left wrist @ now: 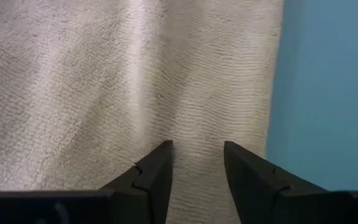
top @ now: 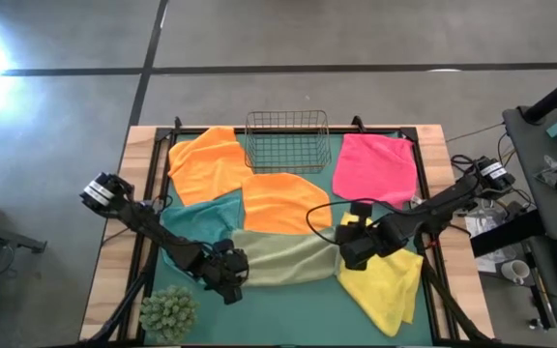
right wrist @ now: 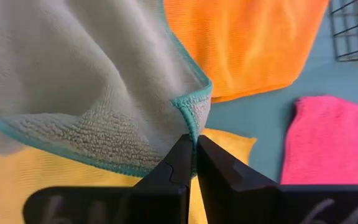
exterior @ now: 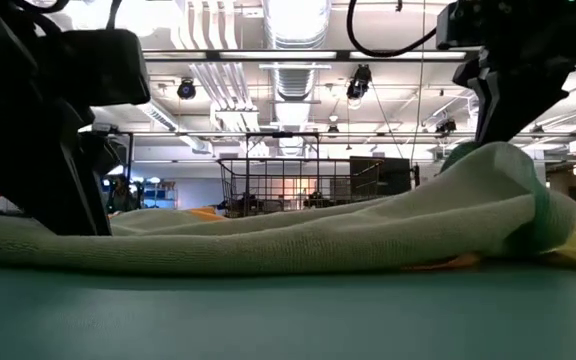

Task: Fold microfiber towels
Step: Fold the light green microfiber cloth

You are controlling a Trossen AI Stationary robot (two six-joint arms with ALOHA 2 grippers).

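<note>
High view: the olive towel (top: 283, 259) is lying lower centre on the table (top: 298, 314). The right gripper (right wrist: 194, 163) is pinching its teal-edged corner with jaws closed, lifting it; the left gripper (left wrist: 197, 163), jaws narrowly parted, is pressing its other end.

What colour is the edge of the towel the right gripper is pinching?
Teal. The pale olive-green towel has a teal-stitched edge, clearest in the right wrist view where the right gripper grips it.

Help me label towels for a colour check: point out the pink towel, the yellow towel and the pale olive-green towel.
pink towel (top: 375, 166), high view, its middle.
yellow towel (top: 387, 283), high view, its bare middle.
pale olive-green towel (top: 288, 259), high view, its middle, between both arms.
</note>
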